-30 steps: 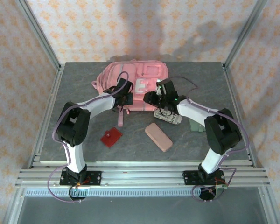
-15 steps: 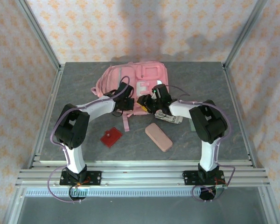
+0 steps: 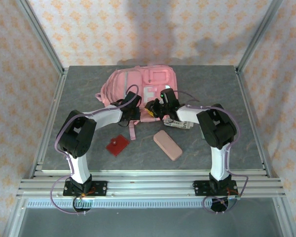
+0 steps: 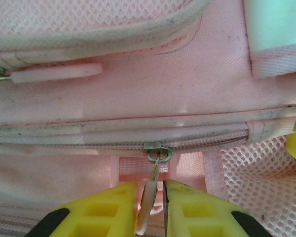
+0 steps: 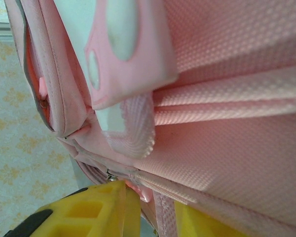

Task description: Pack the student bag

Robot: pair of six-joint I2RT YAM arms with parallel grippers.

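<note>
Pink fabric student bag point(image 3: 138, 81) lies flat, far middle of grey table point(image 3: 79, 98). Left gripper point(image 4: 151, 190): fingers slightly parted around white zip pull point(image 4: 147, 210). Right gripper point(image 5: 152, 195): astride seam fold; clamped or not, cannot tell. Soft, limp, likely bunches: take pull, brace fabric.

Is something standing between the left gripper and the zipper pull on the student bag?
Nothing visible does. In the left wrist view the zipper pull of the student bag lies directly between the yellow fingers of the left gripper, with no other object in the gap.
</note>
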